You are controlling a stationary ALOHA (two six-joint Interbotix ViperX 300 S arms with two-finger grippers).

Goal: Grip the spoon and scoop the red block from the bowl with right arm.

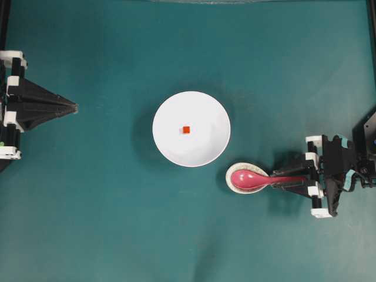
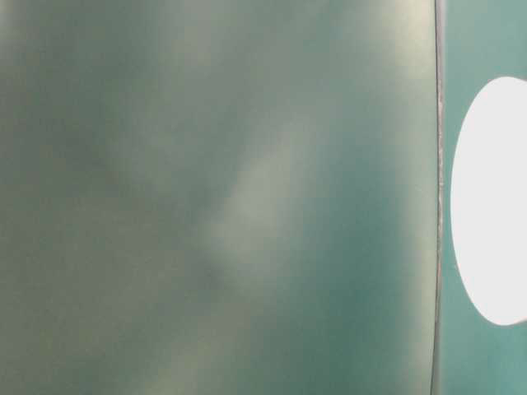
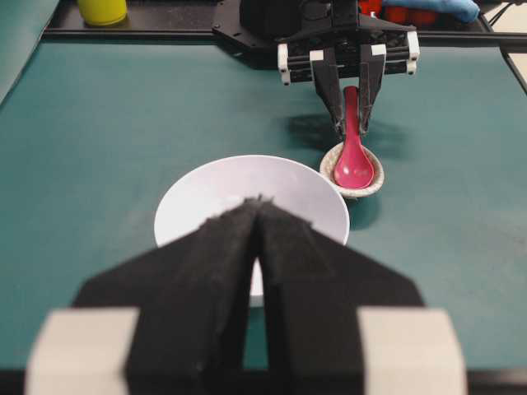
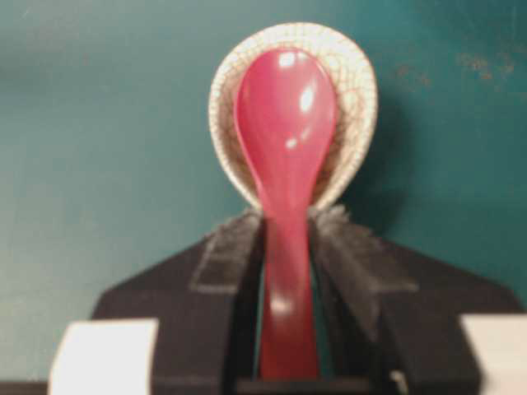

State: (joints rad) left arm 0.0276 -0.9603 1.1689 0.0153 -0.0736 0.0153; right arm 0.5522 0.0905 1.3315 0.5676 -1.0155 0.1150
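Pink spoon handle sits between the right claw fingers, closed around it; left claw together.

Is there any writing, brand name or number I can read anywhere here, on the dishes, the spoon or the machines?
None: no readable text in any view.
The bowl, spoon, speckled rest and red block are plain.
The yellow object at the table's far edge shows no legible label.
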